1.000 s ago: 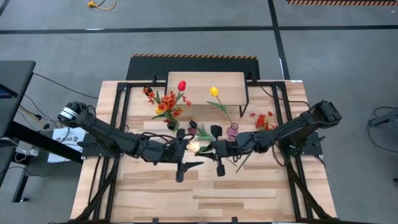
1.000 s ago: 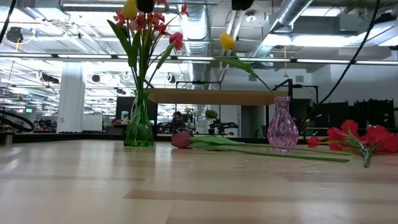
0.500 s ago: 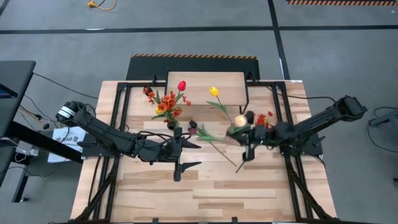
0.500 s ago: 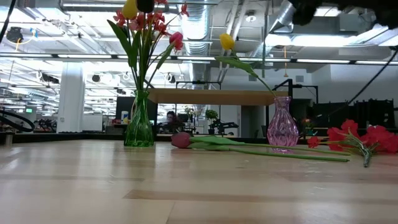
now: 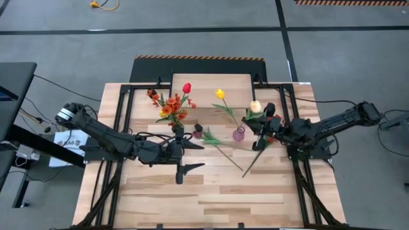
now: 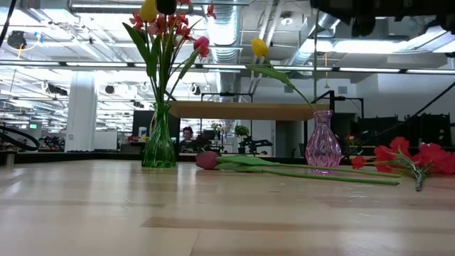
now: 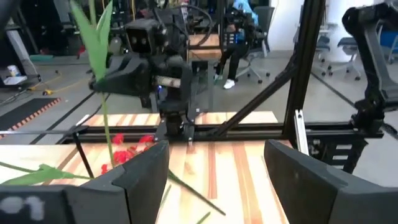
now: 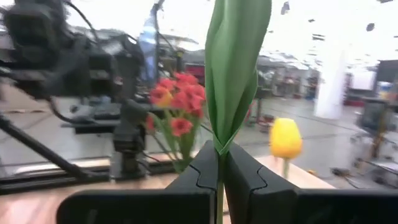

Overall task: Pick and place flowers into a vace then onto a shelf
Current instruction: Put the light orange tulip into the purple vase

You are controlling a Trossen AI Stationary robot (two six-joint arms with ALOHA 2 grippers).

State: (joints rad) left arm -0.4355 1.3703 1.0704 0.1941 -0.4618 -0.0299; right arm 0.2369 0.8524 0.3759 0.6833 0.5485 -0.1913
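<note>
Cream-headed and long-stemmed, an artificial tulip (image 5: 255, 107) hangs clamped in the right pincer (image 5: 263, 128), above the right side of the light wood slatted counter (image 5: 211, 191). That pincer is clenched tight on the green stem, as the right wrist view shows, with a broad green leaf (image 8: 235, 62) rising just past its two dark fingers (image 8: 202, 177); the stem trails down and toward the counter's front. It is held just beside the small pink glass vase (image 5: 239, 133), which stands on the counter with a yellow tulip (image 5: 220, 94) in it.

The left pincer (image 5: 186, 155) sits over the counter's middle, released, its fingers (image 7: 146, 174) spread wide with nothing between them.

A green glass vase (image 6: 160, 139) stands left of the pink one and carries a bunch of red, yellow and red-orange blossoms (image 5: 171, 102). A dark maroon tulip (image 6: 207, 160) lies flat on the counter between the two vases, its stem running off toward the right. A spray of small red blossoms (image 6: 416, 156) lies on the counter near the right edge.

The low shelf with a light wood plank top and thin black legs (image 5: 208, 82) stands at the back of the counter, behind both vases.
</note>
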